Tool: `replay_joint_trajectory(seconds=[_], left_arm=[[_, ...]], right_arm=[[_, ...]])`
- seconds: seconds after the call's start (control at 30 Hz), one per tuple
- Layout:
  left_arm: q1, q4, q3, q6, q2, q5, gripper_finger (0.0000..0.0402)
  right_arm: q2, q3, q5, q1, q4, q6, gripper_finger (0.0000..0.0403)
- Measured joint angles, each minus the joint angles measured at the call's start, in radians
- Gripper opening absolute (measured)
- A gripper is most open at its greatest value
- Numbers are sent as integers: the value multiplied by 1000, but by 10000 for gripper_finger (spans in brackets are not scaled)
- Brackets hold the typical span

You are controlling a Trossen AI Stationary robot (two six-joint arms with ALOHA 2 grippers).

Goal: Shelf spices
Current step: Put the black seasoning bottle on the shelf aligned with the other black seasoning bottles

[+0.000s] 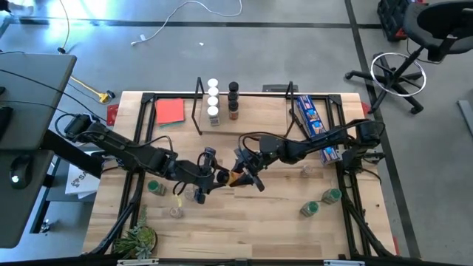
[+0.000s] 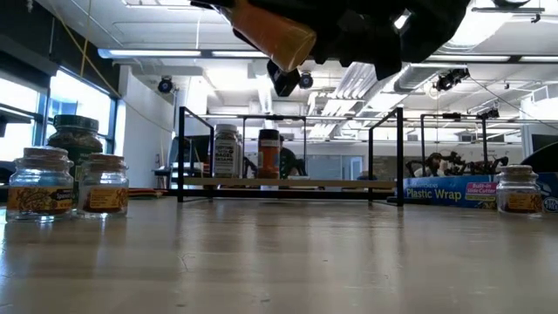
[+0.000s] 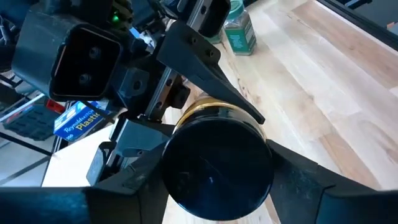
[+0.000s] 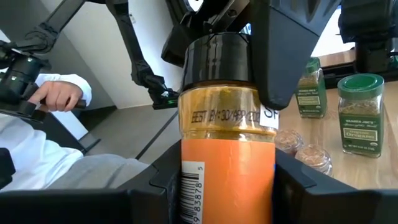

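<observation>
Both grippers meet over the middle of the table (image 1: 244,229), lifted clear of the board, with one orange jar (image 1: 235,178) between them. The right gripper (image 1: 247,171) is clamped on the jar's orange-labelled body; in its wrist view the jar (image 4: 227,143) stands between its two dark fingers, black lid away from the camera. The left gripper (image 1: 216,177) sits at the lid end: in its wrist view the black lid (image 3: 217,168) fills the space between its fingers, which flank it closely, though contact there cannot be told. From the low view the jar (image 2: 272,35) hangs tilted, high above the tabletop.

The shelf (image 1: 244,94) stands at the table's far edge with two rows of jars (image 1: 213,100) already on it. Other jars (image 1: 318,203) stand loose on the table, well apart from the grippers. A blue packet (image 1: 310,118) lies by the shelf's right end.
</observation>
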Motion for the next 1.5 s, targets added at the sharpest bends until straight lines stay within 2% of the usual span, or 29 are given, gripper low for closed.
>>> replay_joint_trajectory(seconds=[0.17, 0.53, 0.67, 0.83, 1.0, 1.2, 1.37, 1.43, 1.5], left_arm=[[0, 10, 0, 0, 0, -6, 205], [-18, 49, 0, -16, 0, -30, 208], [-32, 45, 4, -67, 0, -41, 208], [-38, -53, 56, -224, 0, -6, 208], [-59, -187, 104, -230, 0, -73, 208], [-56, -262, 165, -227, -2, -110, 209], [8, -411, 221, -340, -2, -273, 209], [76, -433, 227, -397, -2, -241, 209], [169, -434, 228, -431, 3, -114, 209]], right_arm=[[0, 0, -2, 0, 1, -4, 168], [2, 1, -54, -3, -15, 4, 250], [2, 1, -74, -18, -15, -19, 260], [2, 1, -114, -36, -36, -49, 261], [2, 1, -108, -40, -143, -109, 262], [-1, 0, -63, -40, -345, -136, 262], [-82, -1, 43, -40, -736, -155, 261], [-134, -1, 114, -36, -907, -160, 261], [-195, -1, 214, -25, -1050, -155, 261]])
